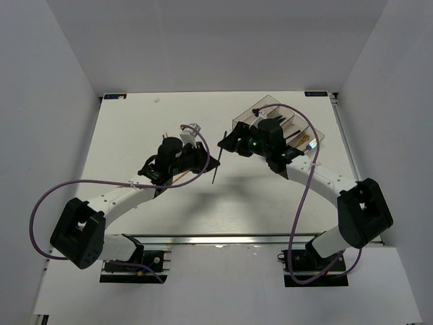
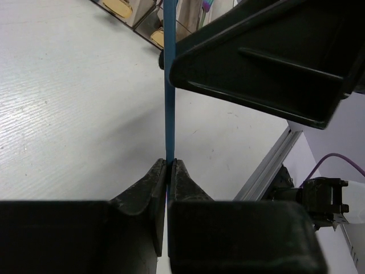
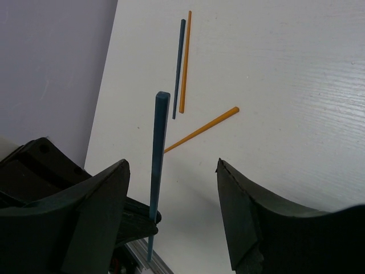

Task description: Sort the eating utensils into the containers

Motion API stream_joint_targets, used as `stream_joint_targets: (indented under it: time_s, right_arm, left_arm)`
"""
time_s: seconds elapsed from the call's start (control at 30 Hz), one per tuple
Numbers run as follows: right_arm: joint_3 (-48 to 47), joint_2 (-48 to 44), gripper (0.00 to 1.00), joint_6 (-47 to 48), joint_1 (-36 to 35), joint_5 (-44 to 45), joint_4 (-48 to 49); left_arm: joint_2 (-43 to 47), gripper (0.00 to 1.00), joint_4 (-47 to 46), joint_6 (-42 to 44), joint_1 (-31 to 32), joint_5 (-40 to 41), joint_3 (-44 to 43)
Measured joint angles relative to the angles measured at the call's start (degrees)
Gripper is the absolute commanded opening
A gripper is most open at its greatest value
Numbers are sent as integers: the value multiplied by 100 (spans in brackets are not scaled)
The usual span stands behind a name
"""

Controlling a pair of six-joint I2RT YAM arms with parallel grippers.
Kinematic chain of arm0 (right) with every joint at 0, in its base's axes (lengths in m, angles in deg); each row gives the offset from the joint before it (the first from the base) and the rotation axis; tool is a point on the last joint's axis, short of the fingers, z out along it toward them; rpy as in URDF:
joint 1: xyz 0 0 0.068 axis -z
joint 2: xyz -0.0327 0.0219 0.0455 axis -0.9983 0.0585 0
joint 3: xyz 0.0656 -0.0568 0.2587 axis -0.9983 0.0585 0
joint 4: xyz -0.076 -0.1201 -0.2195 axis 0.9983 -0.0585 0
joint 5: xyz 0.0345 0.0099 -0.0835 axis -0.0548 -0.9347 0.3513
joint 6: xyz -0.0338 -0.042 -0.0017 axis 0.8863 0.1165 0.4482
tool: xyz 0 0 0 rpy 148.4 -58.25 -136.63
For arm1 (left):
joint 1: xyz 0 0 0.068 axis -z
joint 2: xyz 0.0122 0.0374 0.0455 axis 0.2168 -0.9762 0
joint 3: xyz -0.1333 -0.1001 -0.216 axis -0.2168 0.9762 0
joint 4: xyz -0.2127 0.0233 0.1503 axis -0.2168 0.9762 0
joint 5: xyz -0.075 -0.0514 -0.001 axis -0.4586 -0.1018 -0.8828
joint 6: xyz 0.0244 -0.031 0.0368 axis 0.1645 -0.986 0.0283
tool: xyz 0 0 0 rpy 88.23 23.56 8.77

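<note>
My left gripper point(image 2: 169, 161) is shut on the middle of a slim blue stick point(image 2: 169, 103) and holds it upright above the table. In the top view this stick point(image 1: 217, 157) stands between both grippers. My right gripper point(image 3: 171, 162) is open, and the blue stick point(image 3: 158, 154) rises between its jaws, close to the left finger and not touching it. Two orange chopsticks point(image 3: 185, 63) point(image 3: 202, 129) and another blue stick point(image 3: 178, 68) lie on the table below. The clear smoky containers point(image 1: 281, 125) sit at the back right; gold spoons point(image 2: 118, 5) lie in them.
A small pale object point(image 1: 191, 127) lies on the table behind the left gripper point(image 1: 205, 161). The right gripper point(image 1: 230, 142) hovers just left of the containers. The metal rail of the table's near edge point(image 2: 268, 165) runs below. White walls enclose the table.
</note>
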Motion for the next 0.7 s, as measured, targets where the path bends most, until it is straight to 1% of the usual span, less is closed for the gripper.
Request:
stream_joint_targets:
  time_s: [0.07, 0.1, 0.13, 0.17, 0.2, 0.23, 0.27, 0.3, 0.33, 0.37, 0.4, 0.43, 0.57, 0.7]
  right_arm:
    - [-66, 105, 56, -33, 0, -28, 55]
    - [-103, 177, 46, -57, 0, -59, 85]
    - [-138, 249, 42, -72, 0, -103, 127]
    - [-168, 330, 38, -98, 0, -144, 166]
    - [-192, 409, 21, -122, 0, -186, 208]
    - [-214, 492, 7, -168, 0, -260, 267]
    - [-234, 555, 0, -234, 0, -328, 310]
    - [-273, 601, 0, -361, 0, -444, 380]
    - [-334, 645, 0, -369, -22, -474, 389]
    - [-387, 688, 0, -378, -31, -492, 402]
    - [-448, 737, 0, -378, -15, -476, 409]
    - [-498, 769, 0, -387, 13, -448, 398]
    - [-636, 813, 0, -472, 345, -173, 295]
    - [-855, 1029, 0, -675, 1097, 313, 258]
  left_arm:
    - [-20, 0, -50, -4, 0, -52, 0]
    - [-33, 0, -76, -9, 0, -76, 0]
    - [-42, 0, -103, -22, 0, -101, 0]
    - [-46, 2, -116, -24, 2, -118, 0]
    - [-48, 5, -116, -24, 4, -131, -2]
    - [-52, 10, -94, -22, 7, -133, -11]
    - [-59, 17, -52, -15, 9, -120, -17]
    - [-79, 28, 20, 7, 9, -90, -28]
    - [-98, 57, 81, 33, 9, -70, -55]
    - [-103, 73, 170, 72, 9, -11, -101]
    - [-103, 88, 313, 92, 11, 96, -184]
    - [-103, 97, 520, 107, 11, 271, -319]
    - [-48, 98, 1735, 22, 42, 1580, -1034]
    - [372, 98, 2994, 26, 37, 3003, -1537]
